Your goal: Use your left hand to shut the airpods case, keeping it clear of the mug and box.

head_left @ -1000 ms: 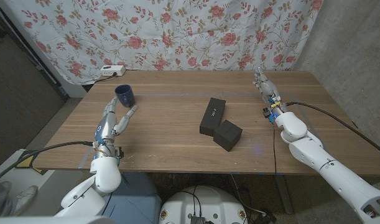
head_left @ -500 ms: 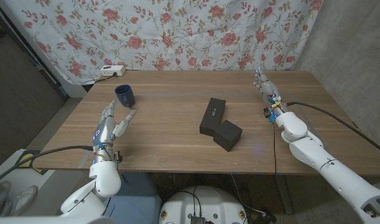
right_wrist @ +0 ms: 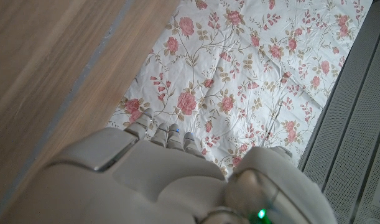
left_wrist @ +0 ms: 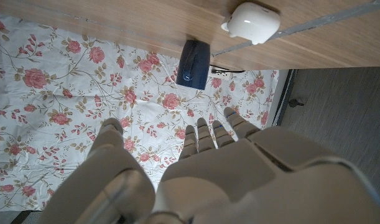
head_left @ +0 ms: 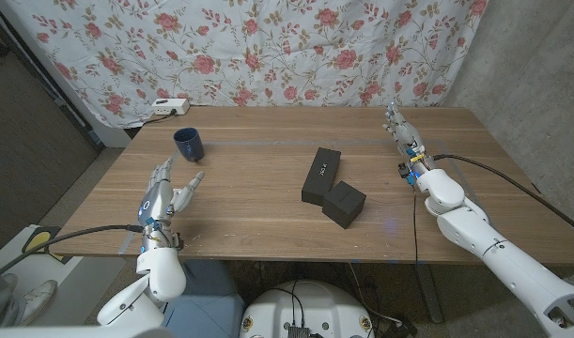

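A white power strip sits at the table's far left edge; in the left wrist view the airpods case shows as a rounded white shell, and I cannot tell how its lid stands. A dark blue mug stands upright behind it, also seen from the wrist as the mug. Two black boxes lie near the middle of the table. My left hand is near the table's left front, well short of the mug, fingers spread and holding nothing. My right hand lies stretched out far right, holding nothing.
The second black box touches the first at its near end. A flowered cloth hangs behind the table. Bare wooden table lies between my left hand and the boxes.
My left hand has drawn back a little toward the table's near edge, away from the mug. The right arm, mug, boxes and power strip have not moved.
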Controlling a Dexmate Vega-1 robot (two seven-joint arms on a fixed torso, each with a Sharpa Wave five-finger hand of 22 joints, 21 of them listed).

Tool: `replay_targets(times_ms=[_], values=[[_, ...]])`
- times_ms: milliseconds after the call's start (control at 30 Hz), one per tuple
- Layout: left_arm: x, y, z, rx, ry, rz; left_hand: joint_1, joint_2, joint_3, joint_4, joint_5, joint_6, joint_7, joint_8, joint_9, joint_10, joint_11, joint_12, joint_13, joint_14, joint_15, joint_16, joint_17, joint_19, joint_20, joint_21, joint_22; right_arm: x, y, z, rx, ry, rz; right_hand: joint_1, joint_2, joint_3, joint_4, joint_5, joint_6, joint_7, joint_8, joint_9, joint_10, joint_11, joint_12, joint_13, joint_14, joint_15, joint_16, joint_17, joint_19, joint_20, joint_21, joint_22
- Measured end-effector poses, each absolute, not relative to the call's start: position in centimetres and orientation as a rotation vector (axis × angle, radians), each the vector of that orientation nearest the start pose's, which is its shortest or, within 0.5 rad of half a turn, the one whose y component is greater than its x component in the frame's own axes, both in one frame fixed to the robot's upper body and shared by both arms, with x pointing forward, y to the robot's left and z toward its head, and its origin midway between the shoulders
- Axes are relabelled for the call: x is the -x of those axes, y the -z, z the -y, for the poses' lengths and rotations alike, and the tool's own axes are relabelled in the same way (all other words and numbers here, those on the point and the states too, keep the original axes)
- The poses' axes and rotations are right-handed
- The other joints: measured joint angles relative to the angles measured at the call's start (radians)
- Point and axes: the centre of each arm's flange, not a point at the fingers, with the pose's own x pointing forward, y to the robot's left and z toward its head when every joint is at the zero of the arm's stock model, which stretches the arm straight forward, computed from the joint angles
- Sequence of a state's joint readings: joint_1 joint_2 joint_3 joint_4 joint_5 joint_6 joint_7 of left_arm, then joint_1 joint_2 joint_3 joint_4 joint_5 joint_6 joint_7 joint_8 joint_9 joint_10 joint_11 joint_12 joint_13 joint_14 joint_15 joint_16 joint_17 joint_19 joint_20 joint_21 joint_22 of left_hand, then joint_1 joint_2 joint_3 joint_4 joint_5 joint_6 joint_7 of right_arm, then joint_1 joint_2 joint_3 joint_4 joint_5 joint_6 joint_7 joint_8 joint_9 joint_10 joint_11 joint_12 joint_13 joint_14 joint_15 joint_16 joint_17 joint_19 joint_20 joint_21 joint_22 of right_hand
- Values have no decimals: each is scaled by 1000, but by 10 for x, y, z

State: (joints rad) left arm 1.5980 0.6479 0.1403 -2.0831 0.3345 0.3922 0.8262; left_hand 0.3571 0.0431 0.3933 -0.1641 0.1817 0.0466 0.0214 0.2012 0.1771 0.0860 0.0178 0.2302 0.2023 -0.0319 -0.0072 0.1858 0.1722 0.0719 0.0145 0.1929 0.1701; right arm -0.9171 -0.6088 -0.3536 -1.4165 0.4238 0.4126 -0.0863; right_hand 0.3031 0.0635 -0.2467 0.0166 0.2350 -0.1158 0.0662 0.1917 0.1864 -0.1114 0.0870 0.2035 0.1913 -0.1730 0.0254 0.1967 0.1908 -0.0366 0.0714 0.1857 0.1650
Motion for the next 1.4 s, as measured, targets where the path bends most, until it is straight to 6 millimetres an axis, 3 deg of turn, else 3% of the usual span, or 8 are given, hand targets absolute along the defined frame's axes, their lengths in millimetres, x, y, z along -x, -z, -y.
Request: replay_targets(times_ms=[200,1400], values=[[-448,146,-343,-830,-720,469,5,-5,0,0,0,34,2,7,0,0,0,0,0,0,0,0,0,0,0,0,0,-613,11,300,209,-131,760,0,0,0,0,0,0,0,0,0,0,0,0,0,0,0,0,0,-6,6,0,0],[-434,164,-382,-832,-763,377,16,-16,-5,4,0,37,13,-2,2,-9,9,0,0,-12,21,-4,0,0,0,0,0,-614,26,293,199,-124,738,4,4,0,0,0,0,0,0,0,0,0,0,-1,0,0,0,0,-16,5,0,0]])
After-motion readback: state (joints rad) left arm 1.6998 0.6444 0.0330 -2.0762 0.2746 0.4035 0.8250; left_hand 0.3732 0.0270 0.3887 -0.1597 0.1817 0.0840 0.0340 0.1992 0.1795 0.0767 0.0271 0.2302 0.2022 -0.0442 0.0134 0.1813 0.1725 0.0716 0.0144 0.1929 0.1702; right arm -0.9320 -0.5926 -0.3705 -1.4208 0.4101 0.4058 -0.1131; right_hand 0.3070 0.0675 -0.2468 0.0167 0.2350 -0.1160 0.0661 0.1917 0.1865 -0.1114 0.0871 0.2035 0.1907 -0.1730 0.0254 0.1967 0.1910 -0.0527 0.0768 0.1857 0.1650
